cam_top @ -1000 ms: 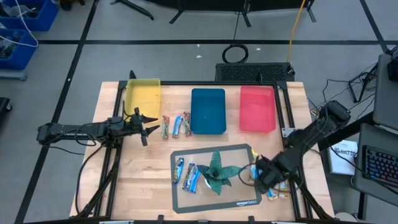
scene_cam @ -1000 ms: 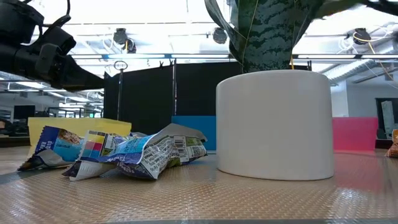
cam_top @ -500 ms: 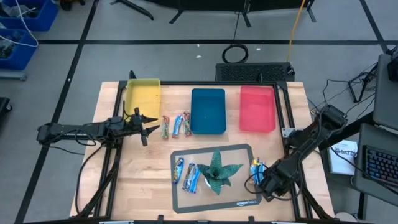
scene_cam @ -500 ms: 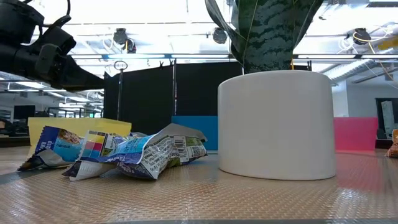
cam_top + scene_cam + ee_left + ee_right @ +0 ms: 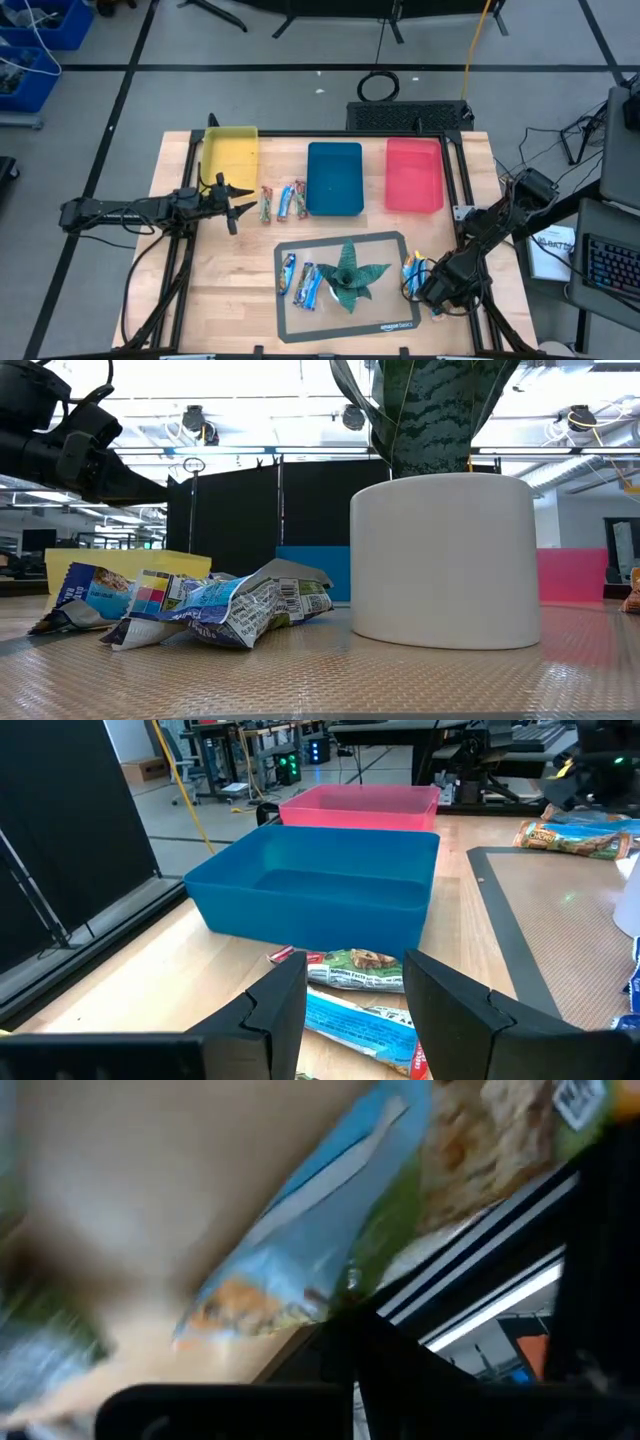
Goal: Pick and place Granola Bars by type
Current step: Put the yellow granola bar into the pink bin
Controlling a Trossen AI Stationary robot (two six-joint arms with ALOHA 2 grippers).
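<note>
Your right gripper (image 5: 437,290) is down at crinkly blue-wrapped granola bars (image 5: 412,270) at the mat's right edge; its jaws are shut. They look light and slippery: pinch mid-wrapper. The left gripper (image 5: 355,995) waits open.

A robotics lab: taped concrete floor (image 5: 250,90), black partition screens (image 5: 235,520), ceiling strip lights and cabling.
</note>
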